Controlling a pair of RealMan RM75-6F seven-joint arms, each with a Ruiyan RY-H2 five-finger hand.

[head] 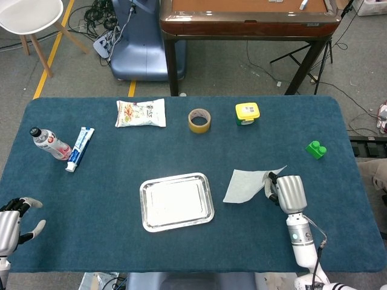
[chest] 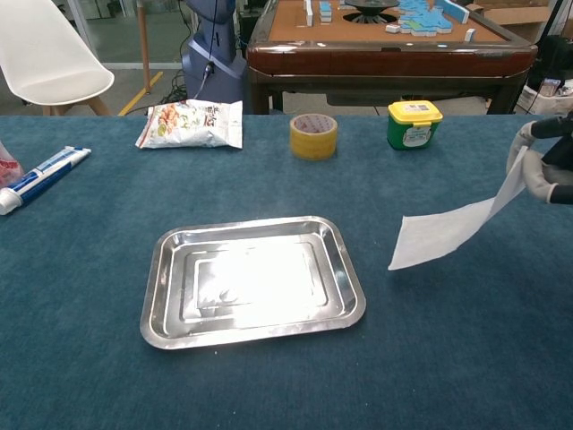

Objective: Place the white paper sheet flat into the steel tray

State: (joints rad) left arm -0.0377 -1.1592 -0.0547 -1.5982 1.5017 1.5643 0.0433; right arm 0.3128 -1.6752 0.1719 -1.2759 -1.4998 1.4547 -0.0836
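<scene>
The white paper sheet (head: pixel 245 184) (chest: pixel 443 231) is partly lifted right of the steel tray, tilted, its left end still on the cloth. My right hand (head: pixel 284 191) (chest: pixel 546 161) pinches the sheet's upper right corner. The steel tray (head: pixel 176 201) (chest: pixel 252 279) lies empty at the table's middle, a hand's breadth left of the sheet. My left hand (head: pixel 13 221) hovers at the near left edge, fingers apart, holding nothing; the chest view does not show it.
Along the back lie a snack bag (head: pixel 141 113), a yellow tape roll (head: pixel 199 120) and a yellow-lidded green jar (head: pixel 247 113). A bottle (head: pixel 48 142) and toothpaste tube (head: pixel 80 148) lie at the left. A green block (head: pixel 315 148) sits far right.
</scene>
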